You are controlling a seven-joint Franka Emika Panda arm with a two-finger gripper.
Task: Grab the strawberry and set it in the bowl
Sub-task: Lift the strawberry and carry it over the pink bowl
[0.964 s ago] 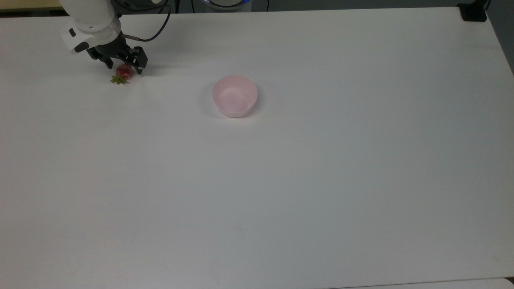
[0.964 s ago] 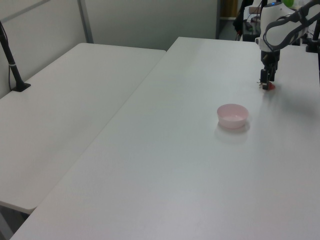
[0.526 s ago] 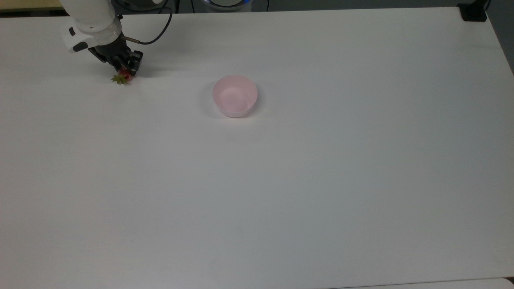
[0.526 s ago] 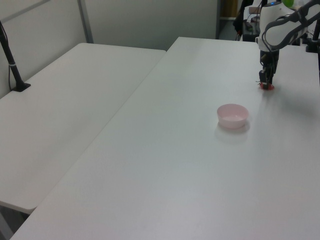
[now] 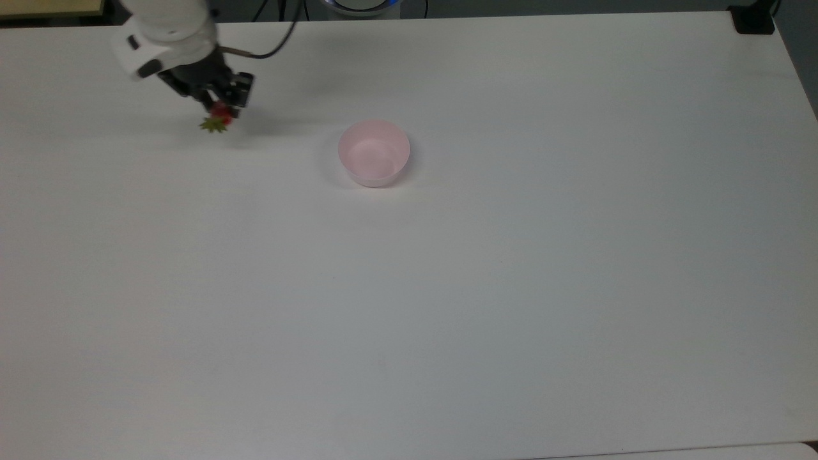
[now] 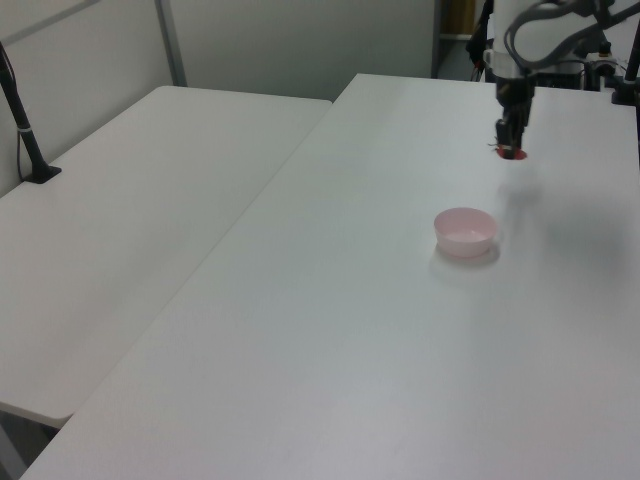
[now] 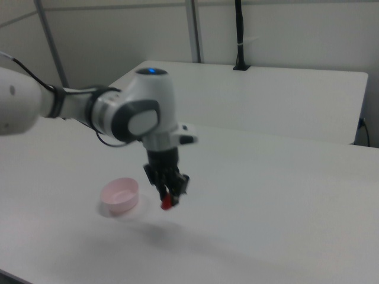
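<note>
The small glossy red toy strawberry [image 5: 220,116] with its green leafy cap hangs pinched in my gripper [image 5: 223,110] above the white table's [image 5: 511,287] far-left corner in the top view, and its slick skin could slip free short of the pale pink round plastic bowl [image 5: 374,153].

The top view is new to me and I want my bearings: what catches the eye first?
The red strawberry, pinched in the robot's dark hand near the top view's upper left, its green cap pointing down. Next comes the pale pink bowl, standing empty to the top view's right of it on the white table.
</note>
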